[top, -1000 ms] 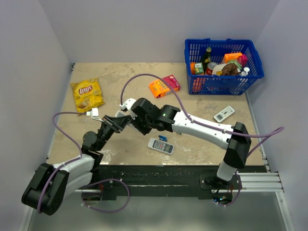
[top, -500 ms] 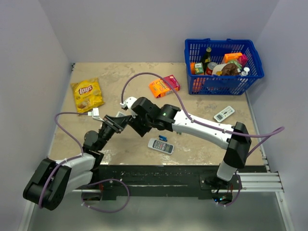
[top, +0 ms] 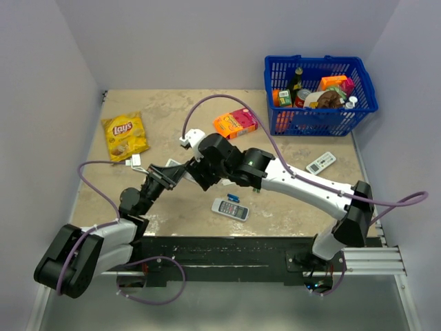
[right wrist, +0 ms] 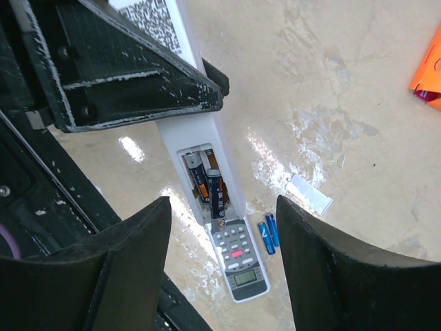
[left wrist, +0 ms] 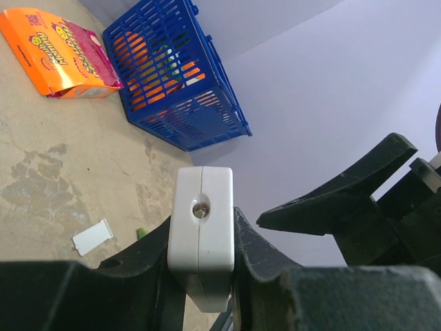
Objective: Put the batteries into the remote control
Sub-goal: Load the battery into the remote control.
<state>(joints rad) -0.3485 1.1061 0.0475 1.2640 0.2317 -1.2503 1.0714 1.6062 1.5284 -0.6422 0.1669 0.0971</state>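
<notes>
1. Beige mottled table [top: 158, 103] w/ pale grey walls on three sides; both arms reach toward its left-centre.
2. L gripper [left wrist: 201, 265]: fingers clamped on the remote [right wrist: 189, 134], pinching its front and back faces. It is held off the table, tilted, w/ one end poking out between the fingers in the L wrist view.
3. The remote's back faces the R wrist cam: QR label near the gripped end, battery bay open further along.
4. Batteries [right wrist: 205, 185]: both sit in the bay, side by side, lengthwise, silvery ends showing. One looks a bit skewed vs the other; can't tell if they are fully seated.
5. R gripper [right wrist: 222, 203]: fingers spread wide, nothing held. It hovers over the bay, one finger on each side of the remote in its own view, apart from it as far as I can tell.
6. On the table under the remote: button remote [right wrist: 238, 261], w/ a blue pair [right wrist: 269, 234] of small cylinders just beside it. A small white flat piece [right wrist: 309, 194] lies near, apart from both.
7. Far right corner: blue basket [top: 317, 121] holding a bottle & packs; display remote [top: 321, 163] lies in front of it.
8. Orange box [top: 234, 123] sits mid-back, just beyond the R arm; chip bag [top: 124, 136] lies at the left, near the L gripper.
</notes>
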